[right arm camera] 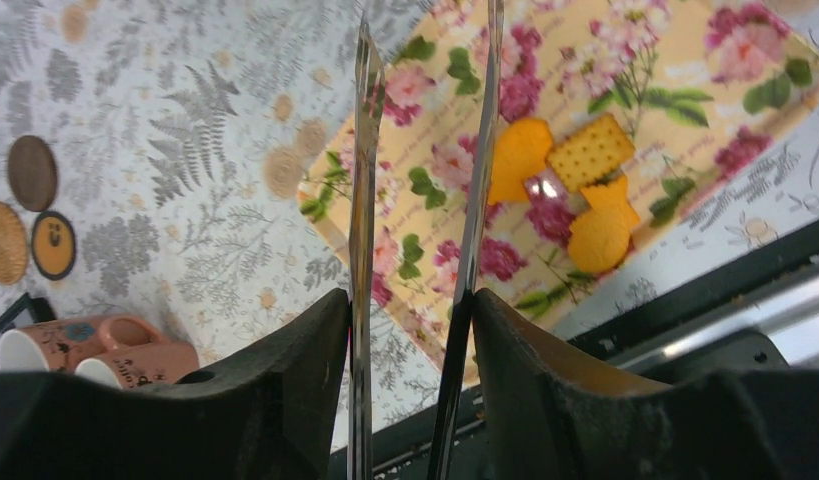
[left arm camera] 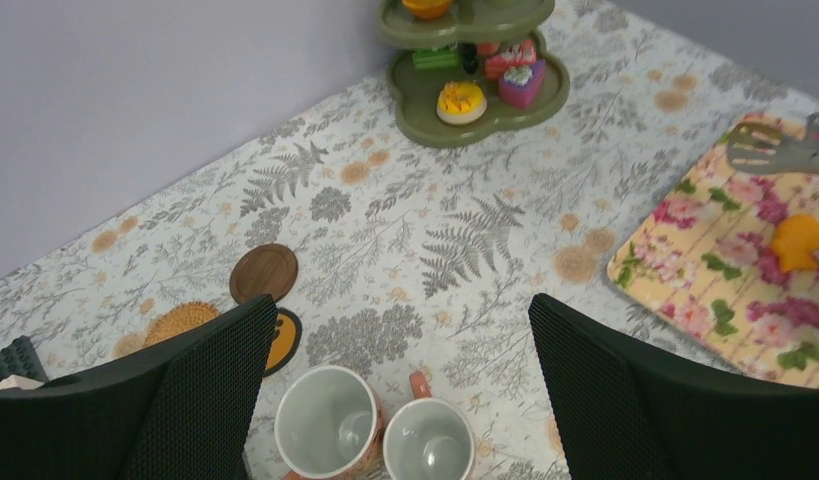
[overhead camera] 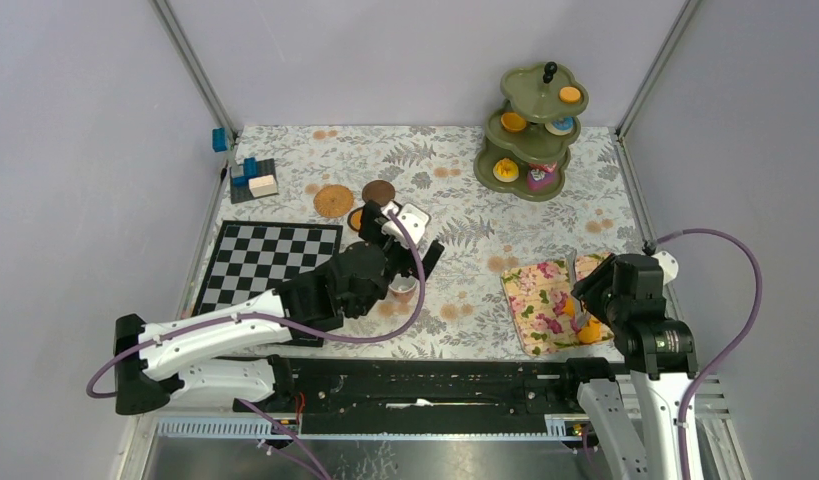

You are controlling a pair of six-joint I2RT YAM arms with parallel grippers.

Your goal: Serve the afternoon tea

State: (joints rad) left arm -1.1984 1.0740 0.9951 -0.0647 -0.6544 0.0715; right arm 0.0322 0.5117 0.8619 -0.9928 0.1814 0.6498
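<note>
Two upright pink mugs touching, three round coasters beyond, treat-laden olive tiered stand far right.

In your left wrist view the pinkish mugs are cut off by the bottom edge — and the tongs run past the right wrist view's top.
</note>
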